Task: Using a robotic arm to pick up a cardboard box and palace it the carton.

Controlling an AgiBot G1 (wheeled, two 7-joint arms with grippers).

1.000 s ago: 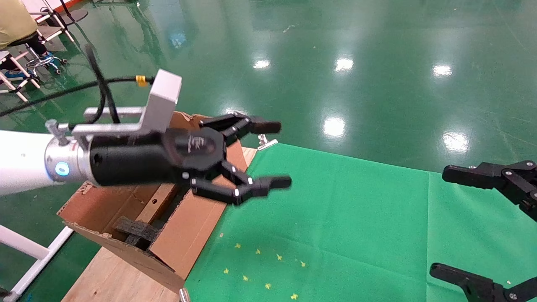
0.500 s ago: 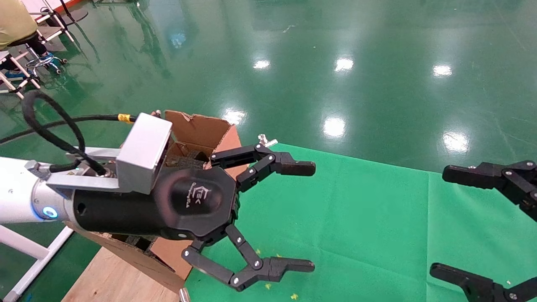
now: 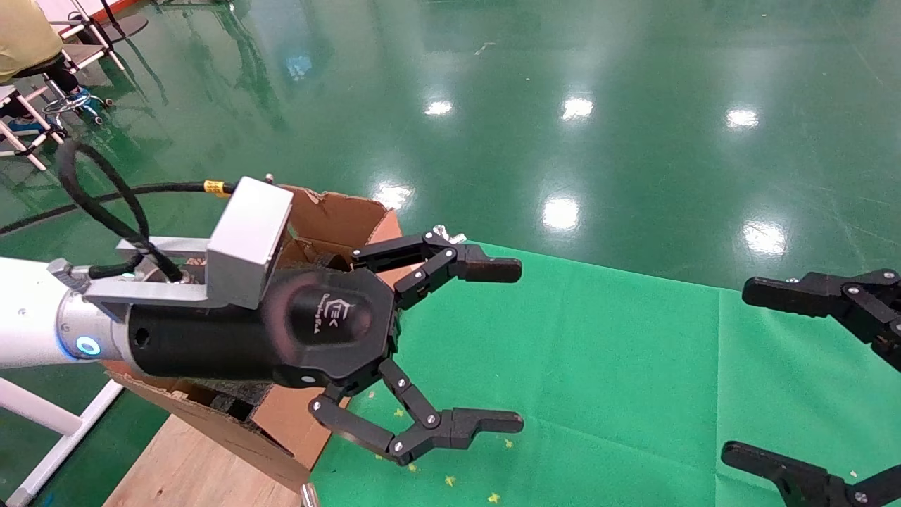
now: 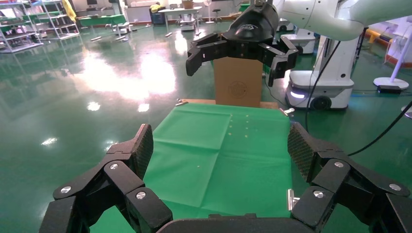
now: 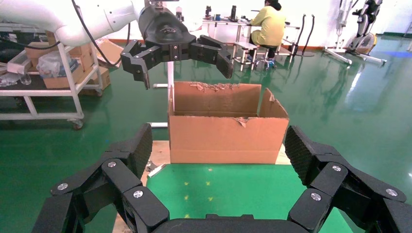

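A glossy green floor (image 3: 633, 141) surrounds our green cloth-covered table (image 3: 598, 366). Nearest us, our left gripper (image 3: 503, 345) reaches level from the white robotic arm (image 3: 28, 317) over the cloth's left edge, jaws spread wide and empty. Behind it the carton (image 3: 338, 218) stands on bare wood with flaps upright. Our right gripper (image 3: 746, 373) hangs at the right edge, wide open and empty. We can see the cardboard box.

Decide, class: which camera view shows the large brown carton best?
The right wrist view: the carton faces it whole, torn flaps upright. In the head view the left gripper hides most of the carton. The left wrist view shows the carton beyond the cloth.
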